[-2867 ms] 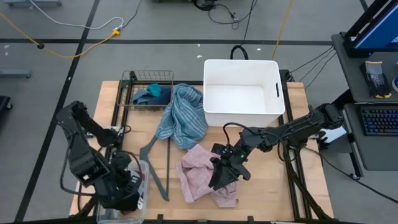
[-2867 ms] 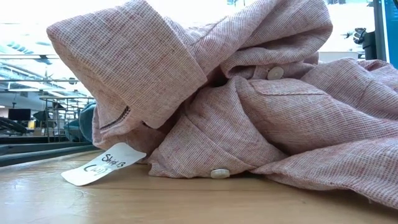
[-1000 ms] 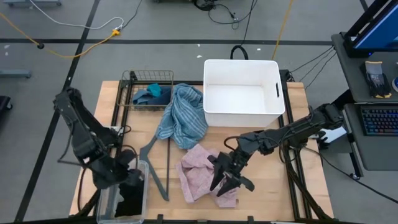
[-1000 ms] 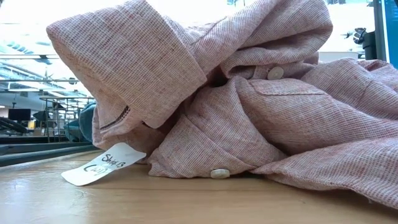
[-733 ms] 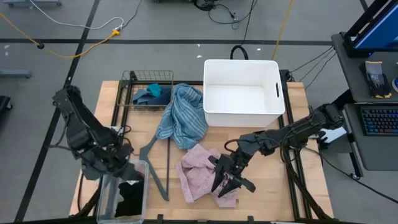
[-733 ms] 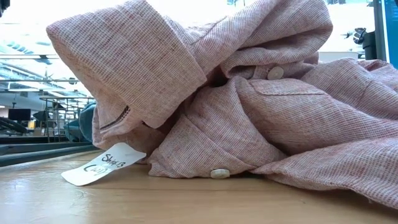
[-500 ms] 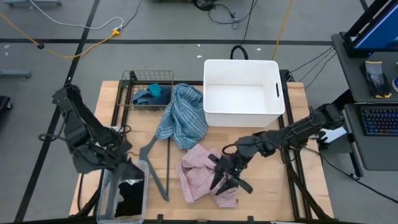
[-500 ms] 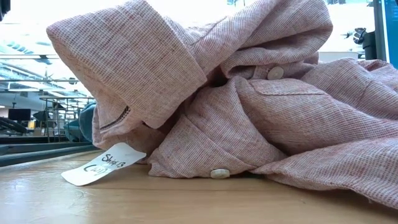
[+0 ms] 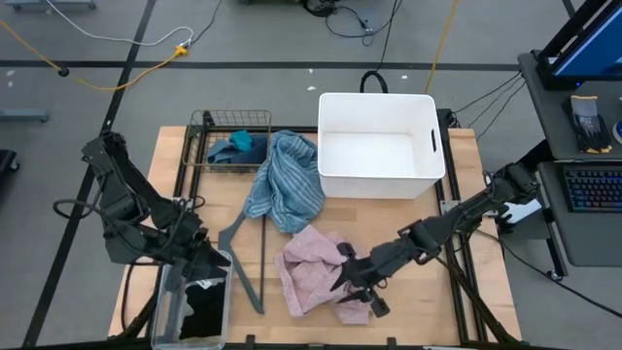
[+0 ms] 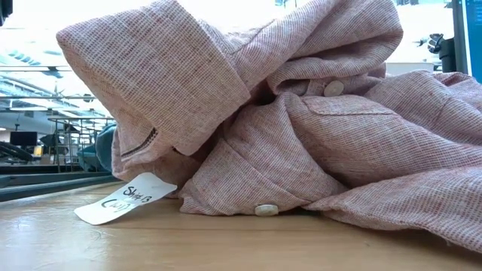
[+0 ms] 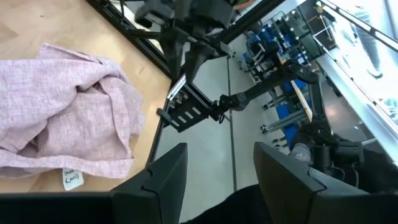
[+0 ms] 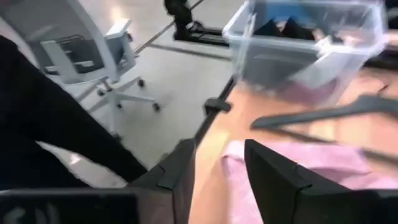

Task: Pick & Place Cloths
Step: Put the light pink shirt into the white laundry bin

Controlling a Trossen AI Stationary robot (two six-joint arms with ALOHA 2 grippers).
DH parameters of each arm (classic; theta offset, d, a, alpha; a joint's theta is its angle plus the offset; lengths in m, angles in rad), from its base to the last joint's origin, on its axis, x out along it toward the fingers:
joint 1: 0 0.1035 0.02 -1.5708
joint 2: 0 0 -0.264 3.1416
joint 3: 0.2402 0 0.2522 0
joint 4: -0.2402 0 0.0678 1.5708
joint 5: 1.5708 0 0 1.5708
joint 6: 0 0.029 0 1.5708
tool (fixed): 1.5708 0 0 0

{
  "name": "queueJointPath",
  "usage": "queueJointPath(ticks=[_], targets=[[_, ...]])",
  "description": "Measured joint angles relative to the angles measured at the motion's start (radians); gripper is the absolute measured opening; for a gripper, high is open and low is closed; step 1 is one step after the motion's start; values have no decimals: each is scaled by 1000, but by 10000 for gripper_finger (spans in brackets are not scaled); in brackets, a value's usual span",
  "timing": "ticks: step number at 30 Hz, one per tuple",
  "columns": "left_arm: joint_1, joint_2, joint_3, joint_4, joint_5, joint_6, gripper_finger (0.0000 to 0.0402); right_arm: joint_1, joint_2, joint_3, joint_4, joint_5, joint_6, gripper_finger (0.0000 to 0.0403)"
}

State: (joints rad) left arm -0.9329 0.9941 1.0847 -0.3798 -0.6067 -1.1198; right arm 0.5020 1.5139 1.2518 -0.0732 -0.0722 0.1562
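A crumpled pink cloth (image 9: pixel 309 267) lies on the table near its front edge and fills the low view (image 10: pixel 286 135). My right gripper (image 9: pixel 352 282) hovers over its right part, open, pointing toward the table's left; nothing is between the fingers (image 12: pixel 217 168). My left gripper (image 9: pixel 212 261) stands open above the far end of a clear bin (image 9: pixel 167 316), with nothing between its fingers (image 11: pixel 217 168). Black shorts (image 9: pixel 202 309) lie in that bin. A blue-striped towel (image 9: pixel 287 180) lies heaped at mid-table, its far edge against a wire basket (image 9: pixel 230 122) that holds teal and navy pieces (image 9: pixel 236 146).
A white tub (image 9: pixel 432 146) stands at the back right. A grey hanger (image 9: pixel 243 258) lies between the bin and the pink cloth. A paper tag (image 10: pixel 124 199) lies on the wood beside the cloth. Bare wood shows along the right edge.
My left gripper has risen out of the clear bin and rolled about; the black shorts stay in the bin. My right arm has come down and its gripper has turned toward the table's left over the pink cloth, which has not moved.
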Motion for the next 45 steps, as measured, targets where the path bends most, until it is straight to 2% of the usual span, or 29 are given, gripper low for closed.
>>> queueJointPath(ticks=[9,14,24,34,41,45], targets=[[0,0,0,-5,0,1,186,25,0,0,-260,17,152,212],[0,0,0,-6,-20,19,186,24,0,0,-364,23,130,245],[0,0,0,-6,-25,19,186,19,20,0,-363,174,-86,278],[4,1,0,-8,-28,11,186,15,135,0,-305,176,-210,304],[4,1,0,-12,-32,11,186,-1,237,-1,-227,259,-247,319],[4,1,0,-12,-32,11,186,-21,242,-1,-234,305,-216,322]])
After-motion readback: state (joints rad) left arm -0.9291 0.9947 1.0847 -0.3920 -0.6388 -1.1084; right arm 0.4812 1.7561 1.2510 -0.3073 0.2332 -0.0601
